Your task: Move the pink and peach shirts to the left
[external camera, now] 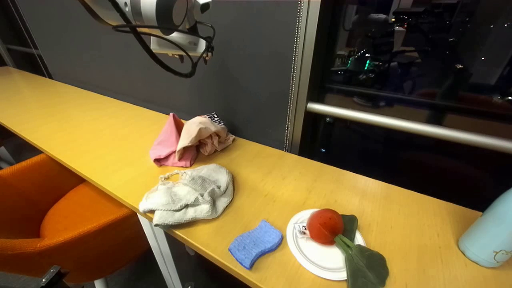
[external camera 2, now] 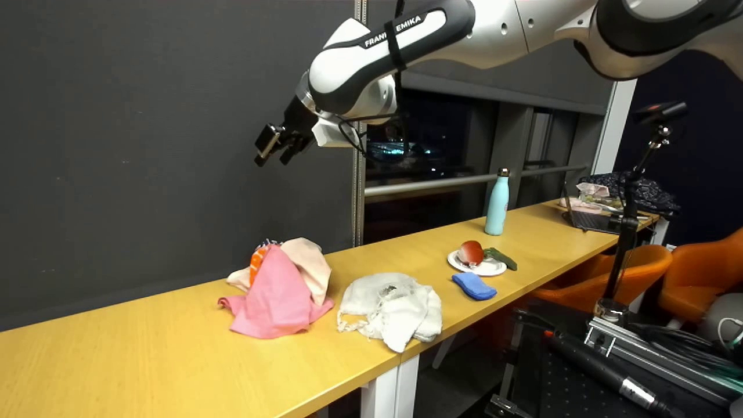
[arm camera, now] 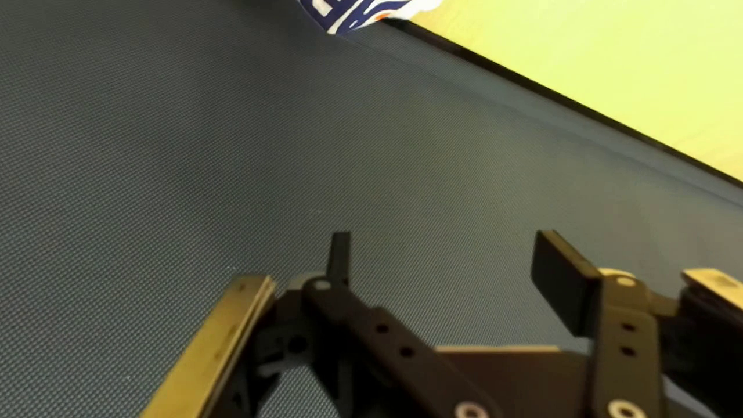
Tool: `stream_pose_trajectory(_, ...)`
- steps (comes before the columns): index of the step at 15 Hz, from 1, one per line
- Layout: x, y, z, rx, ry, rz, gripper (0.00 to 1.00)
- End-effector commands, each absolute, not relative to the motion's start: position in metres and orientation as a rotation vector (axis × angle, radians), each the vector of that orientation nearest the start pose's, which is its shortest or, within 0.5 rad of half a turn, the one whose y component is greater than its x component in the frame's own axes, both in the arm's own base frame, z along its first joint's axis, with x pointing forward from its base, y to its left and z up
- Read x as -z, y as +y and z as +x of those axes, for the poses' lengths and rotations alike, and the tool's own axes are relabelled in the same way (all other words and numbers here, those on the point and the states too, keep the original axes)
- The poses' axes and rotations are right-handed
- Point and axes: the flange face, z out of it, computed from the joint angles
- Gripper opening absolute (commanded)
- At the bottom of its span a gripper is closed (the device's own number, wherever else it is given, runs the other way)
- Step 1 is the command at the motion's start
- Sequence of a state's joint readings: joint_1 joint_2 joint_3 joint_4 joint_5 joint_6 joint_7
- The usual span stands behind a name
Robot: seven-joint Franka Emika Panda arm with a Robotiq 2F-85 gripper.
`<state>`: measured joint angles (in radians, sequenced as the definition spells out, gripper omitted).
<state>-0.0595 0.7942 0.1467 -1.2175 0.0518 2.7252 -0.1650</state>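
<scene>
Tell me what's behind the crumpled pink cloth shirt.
A peach cloth shirt, bright orange fabric and dark patterned fabric show behind the pink shirt in an exterior view. Whatever it covers cannot be seen.

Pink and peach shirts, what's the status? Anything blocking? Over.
Gripper open, empty, up high. Pink shirt and peach shirt bunched together on table. White cloth close by, possible snag.

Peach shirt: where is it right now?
In an exterior view, the peach shirt lies left of centre on the table, bunched against the right side of the pink shirt and just behind the white cloth.
</scene>
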Motion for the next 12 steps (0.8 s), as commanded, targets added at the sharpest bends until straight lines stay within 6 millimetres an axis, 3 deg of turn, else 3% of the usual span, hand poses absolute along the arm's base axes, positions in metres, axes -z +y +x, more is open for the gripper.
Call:
stream_pose_trajectory(1,-0.417,0.01,0.792,1.067,-0.102,-2.919,1.0)
stream_pose_trajectory(6,-0.443,-0.035,0.77,0.955,0.132,-3.092,1.0)
stream_pose_trajectory(12,-0.453,-0.083,0.724,0.68,0.328,-3.212,1.0)
